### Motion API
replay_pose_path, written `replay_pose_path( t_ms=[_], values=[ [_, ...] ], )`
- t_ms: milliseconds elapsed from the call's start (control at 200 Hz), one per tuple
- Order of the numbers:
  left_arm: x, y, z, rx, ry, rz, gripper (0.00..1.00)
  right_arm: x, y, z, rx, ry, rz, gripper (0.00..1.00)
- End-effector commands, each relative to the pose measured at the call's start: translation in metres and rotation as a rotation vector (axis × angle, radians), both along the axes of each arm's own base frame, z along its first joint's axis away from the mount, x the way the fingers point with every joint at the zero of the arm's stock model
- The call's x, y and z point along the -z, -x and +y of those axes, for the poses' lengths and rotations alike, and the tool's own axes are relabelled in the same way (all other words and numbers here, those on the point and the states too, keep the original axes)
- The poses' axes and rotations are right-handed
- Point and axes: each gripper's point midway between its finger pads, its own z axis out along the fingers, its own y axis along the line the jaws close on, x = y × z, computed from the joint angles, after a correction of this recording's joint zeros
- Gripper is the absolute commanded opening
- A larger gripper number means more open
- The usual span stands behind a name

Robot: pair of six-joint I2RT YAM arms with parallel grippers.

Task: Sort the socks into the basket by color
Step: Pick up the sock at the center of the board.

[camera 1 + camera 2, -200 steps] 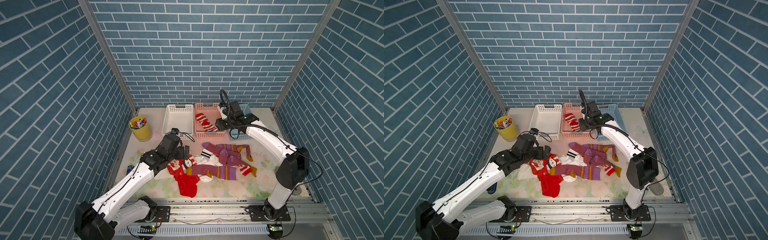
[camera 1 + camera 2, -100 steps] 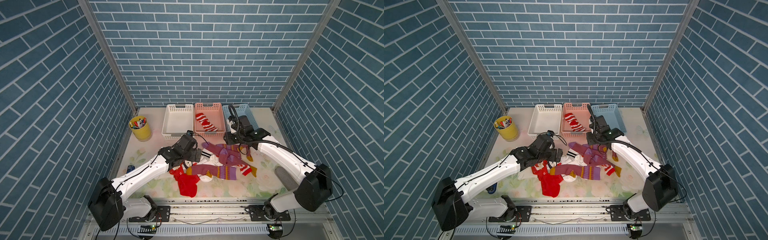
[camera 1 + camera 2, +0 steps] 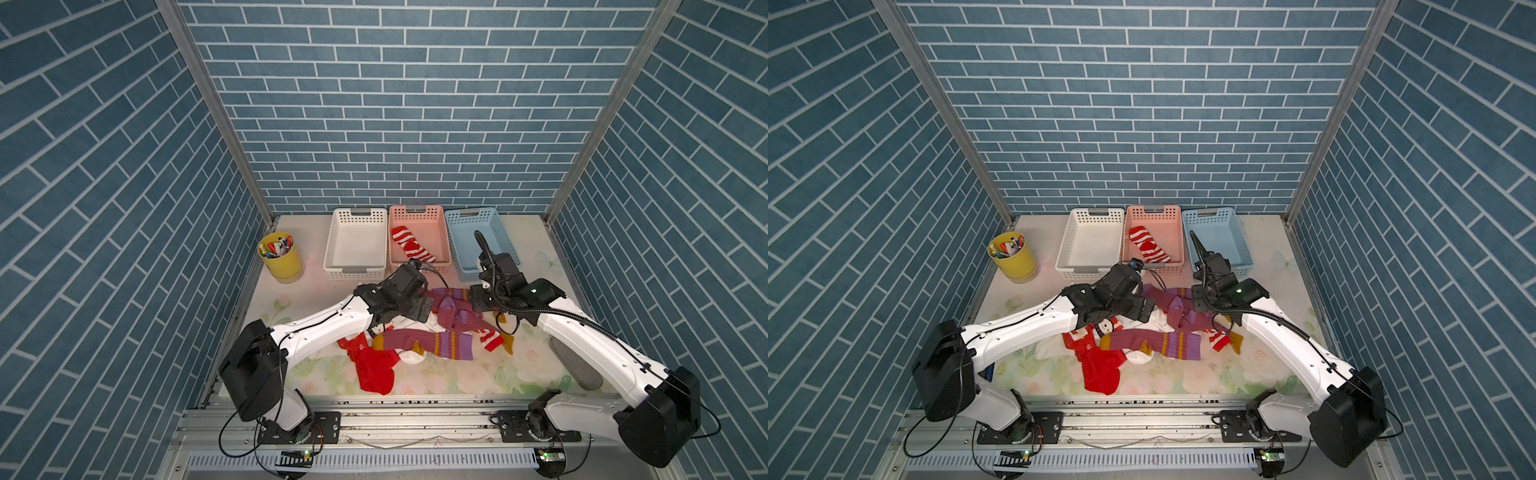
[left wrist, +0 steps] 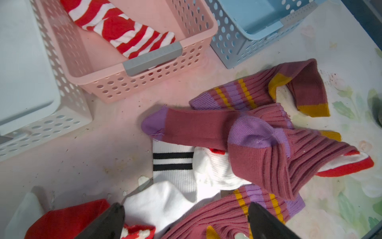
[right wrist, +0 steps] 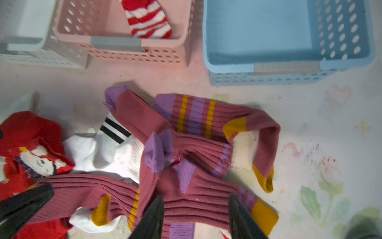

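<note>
Mauve-purple ribbed fabric socks with mustard toes and heels [image 5: 198, 122] are lying tangled in the middle of the flower-printed worktop [image 3: 469, 376], just in front of three perforated plastic baskets. One red-and-white striped sock [image 3: 411, 245] is resting inside the pink middle basket [image 4: 148, 82]. A second striped sock [image 3: 490, 338] is poking out from under the mauve heap. A white sock with two black bands [image 4: 173, 163] and a red sock with a snowman picture [image 5: 37, 161] are lying partly covered on the heap's left-arm side. The left pincer [image 4: 184, 207] is hovering above the white sock with its jaws spread wide, holding nothing. The right pincer [image 5: 196, 197] is standing about half open over a mauve sock (its black fingers [image 5: 153, 217] are straddling the ribbed cloth, though contact is hard to judge). The white basket [image 3: 332, 249] and the pale blue basket [image 5: 268, 79] are flanking the pink one.
</note>
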Motion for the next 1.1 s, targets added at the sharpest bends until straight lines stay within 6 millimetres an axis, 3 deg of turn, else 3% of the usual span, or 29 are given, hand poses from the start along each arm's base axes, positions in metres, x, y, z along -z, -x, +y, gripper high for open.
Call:
replay_pose_path(
  t_ms=[0, 110, 265, 395, 680, 1095],
  values=[
    [-0.006, 0.000, -0.014, 0.045, 0.010, -0.013, 1.00, 0.017, 0.021, -0.022, 0.103, 0.030, 0.069, 0.50],
    [-0.006, 0.001, -0.016, 0.049, 0.017, -0.013, 1.00, 0.033, 0.042, -0.031, 0.146, 0.008, 0.124, 0.47],
    [-0.005, 0.000, -0.014, 0.048, 0.003, -0.024, 1.00, 0.039, 0.072, -0.054, 0.207, 0.011, 0.154, 0.48],
    [-0.001, -0.001, -0.015, 0.050, -0.002, -0.018, 1.00, 0.049, 0.087, -0.061, 0.220, 0.004, 0.189, 0.47],
    [0.002, 0.000, -0.018, 0.063, 0.006, -0.009, 1.00, 0.074, 0.093, -0.065, 0.244, 0.024, 0.226, 0.44],
    [0.000, 0.002, -0.017, 0.066, 0.010, -0.015, 1.00, 0.088, 0.084, -0.066, 0.259, 0.056, 0.213, 0.43]
  ],
)
